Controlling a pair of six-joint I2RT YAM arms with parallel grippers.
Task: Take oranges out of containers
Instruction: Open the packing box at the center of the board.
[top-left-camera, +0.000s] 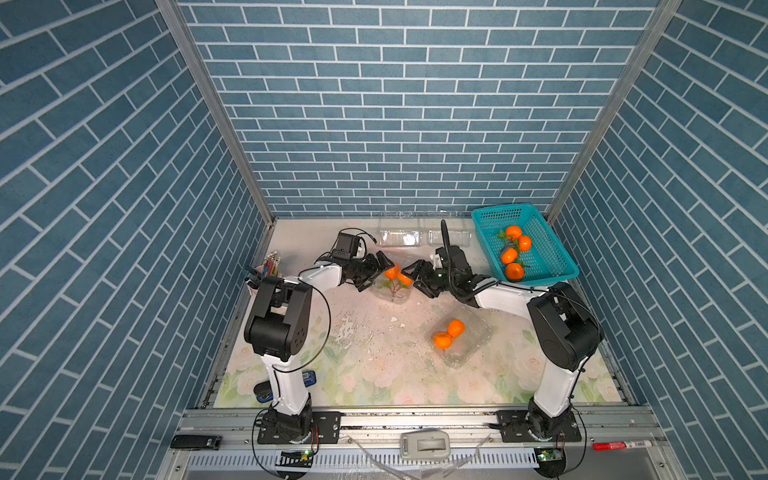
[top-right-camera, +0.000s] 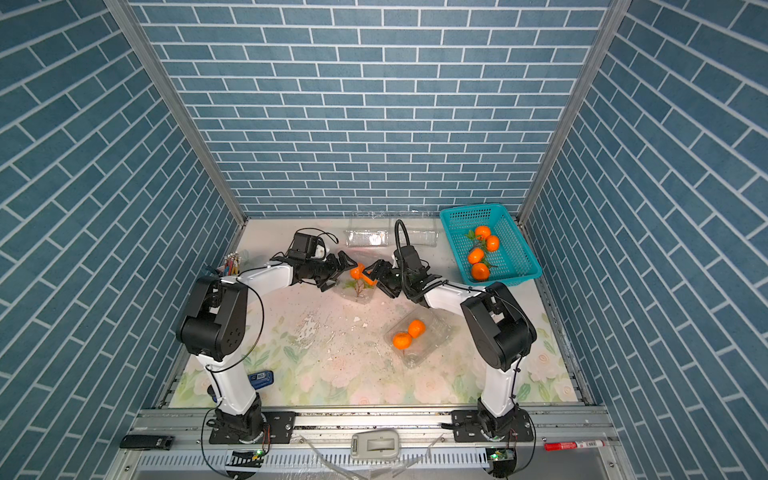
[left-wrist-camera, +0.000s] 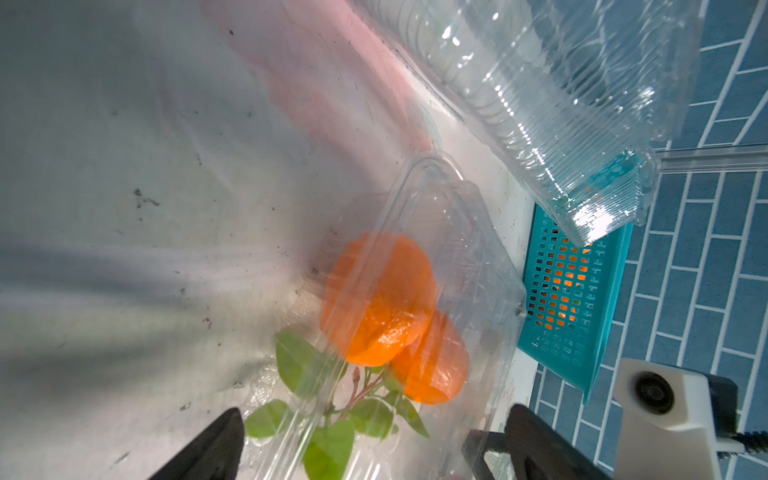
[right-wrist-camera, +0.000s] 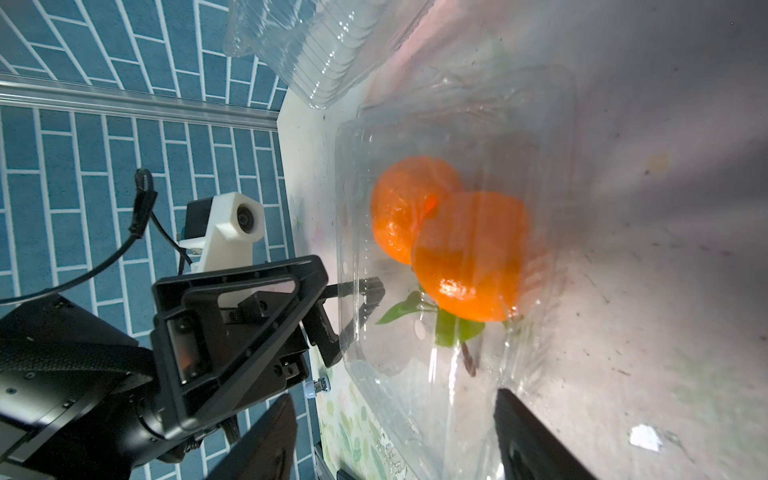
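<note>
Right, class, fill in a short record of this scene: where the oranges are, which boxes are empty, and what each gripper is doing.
basket: four oranges inside
middle box: two oranges inside
near box: two oranges inside
back boxes: two, empty
left gripper: open, jaws either side of the middle box, contact unclear
right gripper: open, jaws flank the same box from the opposite side
oranges left to take out: four
</note>
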